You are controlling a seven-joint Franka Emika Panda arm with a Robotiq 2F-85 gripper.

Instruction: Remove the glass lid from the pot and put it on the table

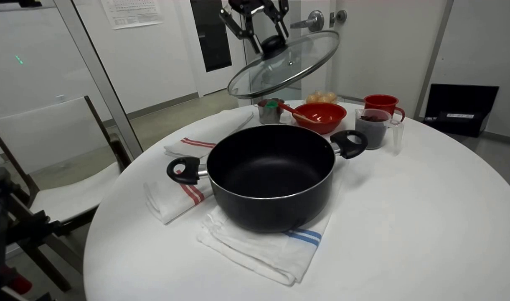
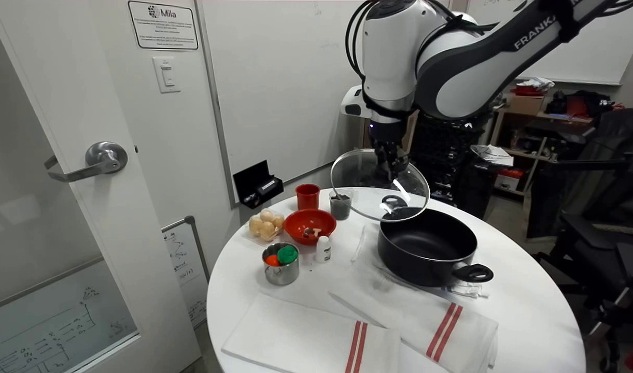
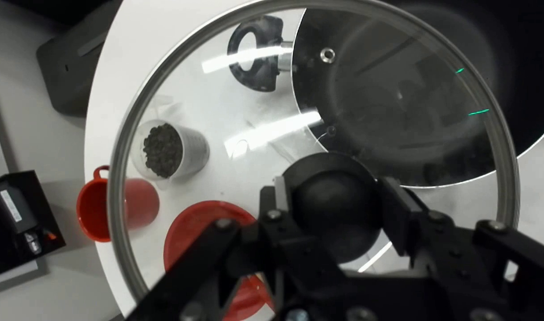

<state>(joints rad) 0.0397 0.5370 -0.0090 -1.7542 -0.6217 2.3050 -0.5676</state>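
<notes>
Glass lid (image 1: 286, 69), one: tilted, in the air over the desk (image 1: 426, 209), off the pot (image 1: 271, 179), black knob (image 3: 336, 214) pinched in the gripper (image 1: 272, 43). Pot, one, two handles (image 1: 192, 170) (image 1: 341, 144): on one blue-striped towel (image 1: 267, 253), the latter partly hidden beneath. Red-striped towels (image 2: 316, 336) (image 2: 420, 318), two. Red bowl (image 2: 295, 224), red mug (image 2: 308, 199), measuring cup (image 1: 371, 136), metal cup (image 2: 282, 276), white bottle (image 2: 323, 249): one each. Pale round things (image 2: 267, 227), several: exact number hard to make out. Pot cut off in the wrist view; red bowl there partly behind gripper.
</notes>
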